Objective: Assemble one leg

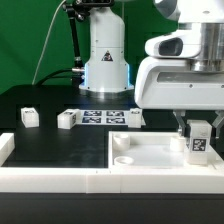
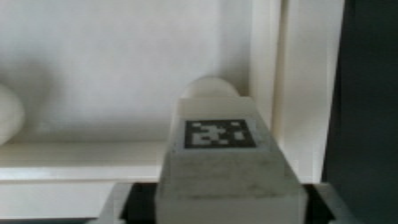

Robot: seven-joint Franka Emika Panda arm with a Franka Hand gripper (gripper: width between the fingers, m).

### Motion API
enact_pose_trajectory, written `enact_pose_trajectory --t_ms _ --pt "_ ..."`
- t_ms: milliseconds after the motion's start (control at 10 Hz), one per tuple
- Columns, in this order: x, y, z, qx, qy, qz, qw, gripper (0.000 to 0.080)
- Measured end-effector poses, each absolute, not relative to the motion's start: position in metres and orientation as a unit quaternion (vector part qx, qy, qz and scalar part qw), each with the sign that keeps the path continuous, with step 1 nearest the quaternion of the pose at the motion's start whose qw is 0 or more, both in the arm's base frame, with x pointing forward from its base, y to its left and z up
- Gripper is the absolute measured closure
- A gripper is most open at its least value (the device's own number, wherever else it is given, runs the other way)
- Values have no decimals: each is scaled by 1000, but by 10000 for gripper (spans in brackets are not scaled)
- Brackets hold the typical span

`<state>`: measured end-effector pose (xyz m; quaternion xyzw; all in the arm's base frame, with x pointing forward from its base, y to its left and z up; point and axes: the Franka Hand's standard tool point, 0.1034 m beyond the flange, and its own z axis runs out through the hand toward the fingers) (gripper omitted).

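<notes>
My gripper (image 1: 198, 132) is shut on a white leg (image 1: 198, 143) with a square tag on its face. It holds the leg upright over the right part of the large flat white square piece (image 1: 150, 152) with raised rim and round sockets. In the wrist view the held leg (image 2: 221, 150) fills the middle, tag facing the camera, its tip next to a round corner socket (image 2: 215, 88). The black fingers (image 2: 135, 203) press both sides of the leg. Three other legs lie on the black table: one at the exterior view's left (image 1: 29, 117), one nearer the middle (image 1: 67, 119), one by the arm (image 1: 135, 118).
The marker board (image 1: 102, 116) lies on the table in front of the robot base (image 1: 105, 60). A white wall piece (image 1: 6, 148) stands at the exterior view's left edge. A white front ledge (image 1: 60, 178) runs along the near side. Green backdrop behind.
</notes>
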<state>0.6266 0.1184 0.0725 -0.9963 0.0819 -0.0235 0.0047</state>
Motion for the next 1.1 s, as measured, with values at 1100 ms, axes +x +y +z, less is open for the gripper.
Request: enact_pose_trajectory --t_ms 1100 --pt "625 117 70 -765 643 -6 36 509"
